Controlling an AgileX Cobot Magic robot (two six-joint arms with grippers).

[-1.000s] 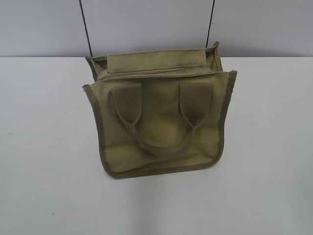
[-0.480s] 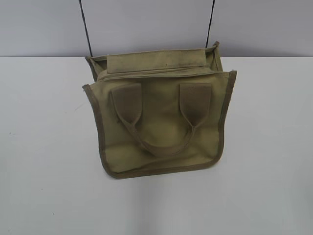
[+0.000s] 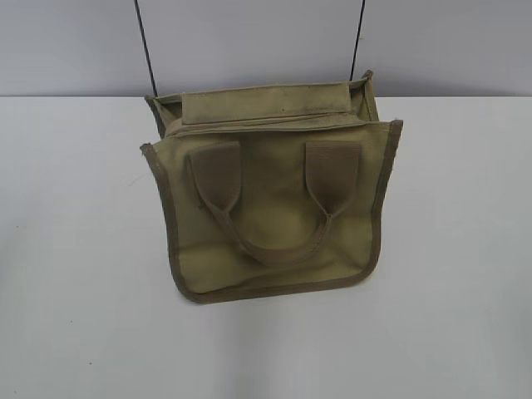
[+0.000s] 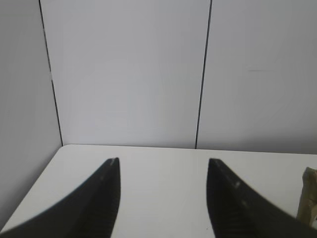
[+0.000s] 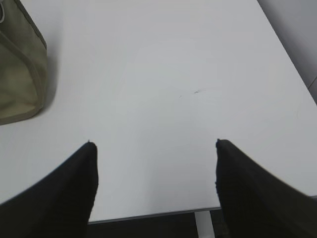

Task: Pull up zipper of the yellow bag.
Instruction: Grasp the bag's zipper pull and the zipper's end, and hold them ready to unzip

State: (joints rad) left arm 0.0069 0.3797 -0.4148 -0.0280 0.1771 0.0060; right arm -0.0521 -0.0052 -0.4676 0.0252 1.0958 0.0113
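The yellow bag (image 3: 274, 216) is a khaki canvas tote with darker trim and two looped handles, standing at the middle of the white table (image 3: 75, 249) in the exterior view. Its zipper and pull tab do not show clearly along the top panel. Neither gripper appears in the exterior view. My left gripper (image 4: 163, 161) is open and empty over bare table, with a sliver of the bag (image 4: 309, 196) at the right edge of its view. My right gripper (image 5: 154, 144) is open and empty over bare table, with a corner of the bag (image 5: 20, 74) at the upper left of its view.
A grey panelled wall (image 3: 249, 41) with two dark vertical seams stands behind the table. The table's edge (image 5: 158, 214) runs just beyond the right gripper's fingertips, and the table's left edge (image 4: 29, 193) shows in the left wrist view.
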